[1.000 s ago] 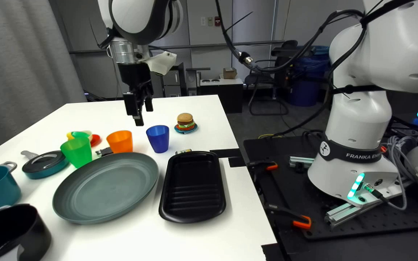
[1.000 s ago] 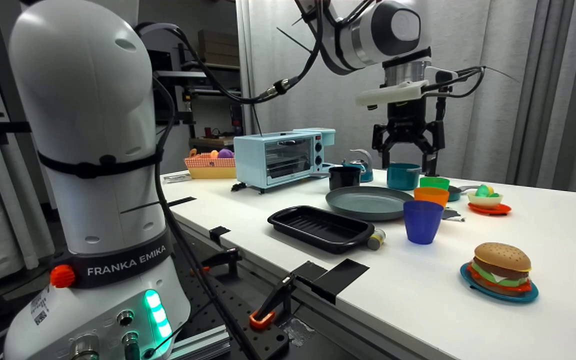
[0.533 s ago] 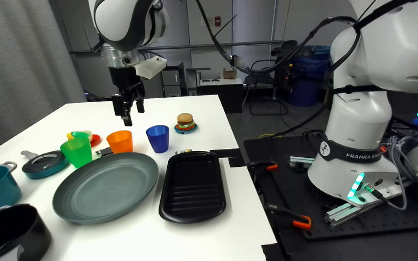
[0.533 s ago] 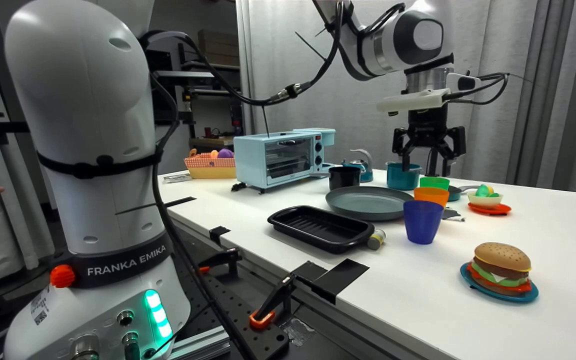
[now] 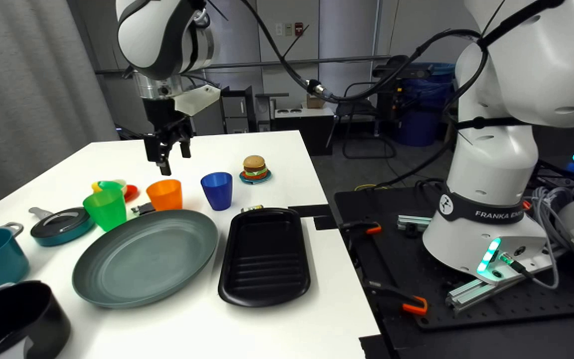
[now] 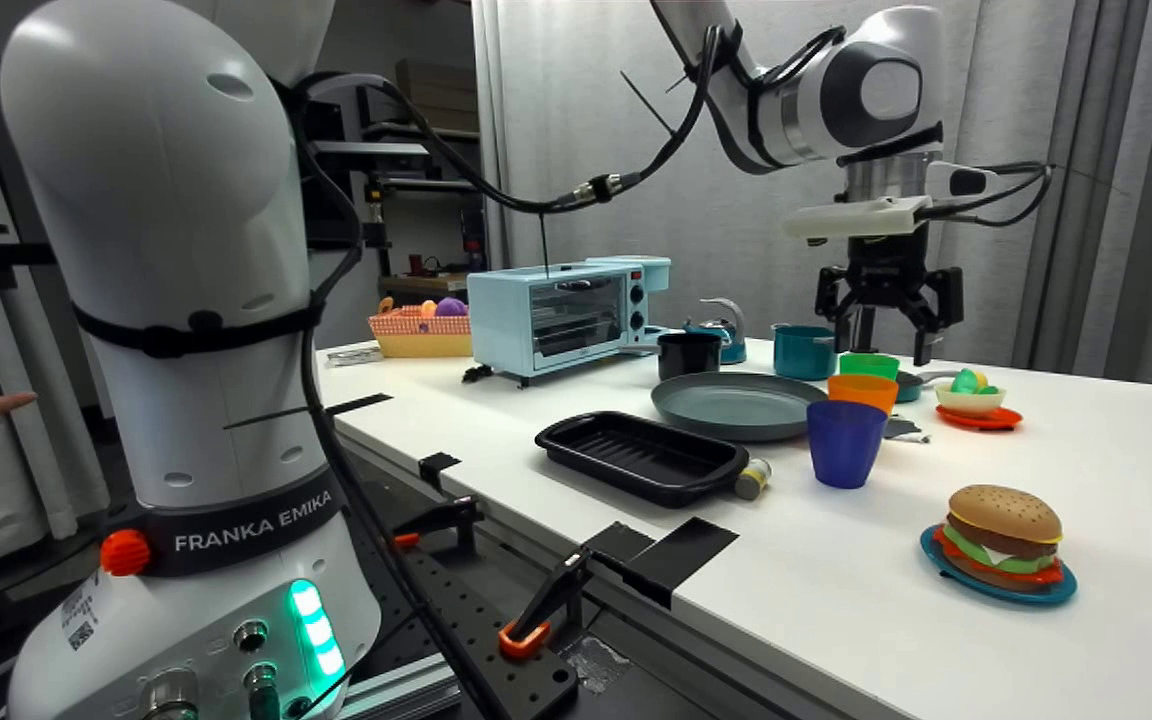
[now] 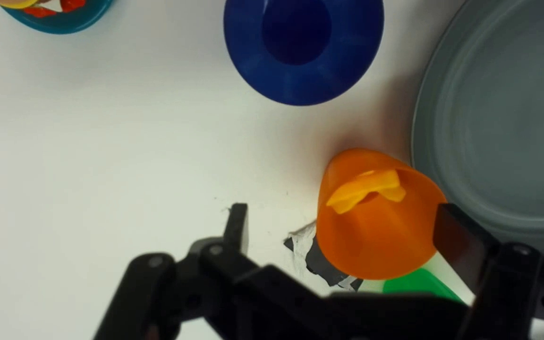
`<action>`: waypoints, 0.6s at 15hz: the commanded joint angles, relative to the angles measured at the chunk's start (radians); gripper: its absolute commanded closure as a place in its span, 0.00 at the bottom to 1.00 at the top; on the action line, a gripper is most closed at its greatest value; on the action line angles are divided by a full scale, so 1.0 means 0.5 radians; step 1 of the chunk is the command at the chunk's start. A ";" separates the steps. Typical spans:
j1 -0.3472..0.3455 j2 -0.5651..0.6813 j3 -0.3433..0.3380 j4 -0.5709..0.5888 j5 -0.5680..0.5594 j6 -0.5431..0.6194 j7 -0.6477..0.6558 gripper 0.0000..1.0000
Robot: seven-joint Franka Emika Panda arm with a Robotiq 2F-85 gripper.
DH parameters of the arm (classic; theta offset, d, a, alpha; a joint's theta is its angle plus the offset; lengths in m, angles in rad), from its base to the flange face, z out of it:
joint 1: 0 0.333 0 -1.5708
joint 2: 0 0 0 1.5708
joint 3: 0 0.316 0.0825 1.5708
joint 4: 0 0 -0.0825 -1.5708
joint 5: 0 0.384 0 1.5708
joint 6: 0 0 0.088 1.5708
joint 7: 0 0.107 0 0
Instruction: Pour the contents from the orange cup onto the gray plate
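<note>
Cup (image 7: 380,226), orange | upright, below spread jaws, apart | yellow pieces (image 7: 366,187) inside

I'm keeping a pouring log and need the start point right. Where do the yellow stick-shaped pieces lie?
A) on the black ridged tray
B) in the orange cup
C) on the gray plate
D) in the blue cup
B, since the wrist view looks into the orange cup and shows the yellow pieces inside it.

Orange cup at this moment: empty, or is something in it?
Not empty: the wrist view shows yellow stick-shaped pieces inside the orange cup. Their exact number cannot be told.
</note>
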 commanded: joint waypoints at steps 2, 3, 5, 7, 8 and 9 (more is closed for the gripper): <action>-0.037 0.142 0.018 0.180 0.036 -0.029 0.039 0.00; -0.044 0.163 0.016 0.201 0.037 -0.030 0.038 0.00; -0.059 0.197 0.014 0.238 0.036 -0.033 0.038 0.00; -0.077 0.228 0.013 0.268 0.035 -0.036 0.033 0.00; -0.086 0.242 0.014 0.277 0.034 -0.038 0.030 0.00; -0.093 0.254 0.015 0.285 0.033 -0.040 0.029 0.00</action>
